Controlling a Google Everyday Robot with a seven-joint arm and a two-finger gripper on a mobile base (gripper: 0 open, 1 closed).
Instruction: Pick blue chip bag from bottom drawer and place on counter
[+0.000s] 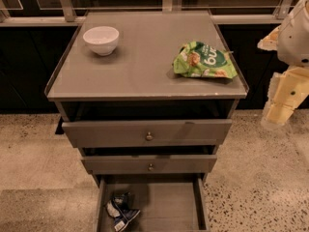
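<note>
the blue chip bag lies in the bottom drawer, eight o'clock from the end effector, well apart; that is released.

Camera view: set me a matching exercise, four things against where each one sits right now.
Things:
1. small white ceramic bowl
2. bright green snack bag
3. dark blue wrinkly chip bag
4. gripper

Places:
A. front left of the open grey bottom drawer
B. back left of the flat grey counter
C. in the air, right of the counter
D. right side of the counter

Pairs: 1-B, 2-D, 3-A, 4-C
</note>
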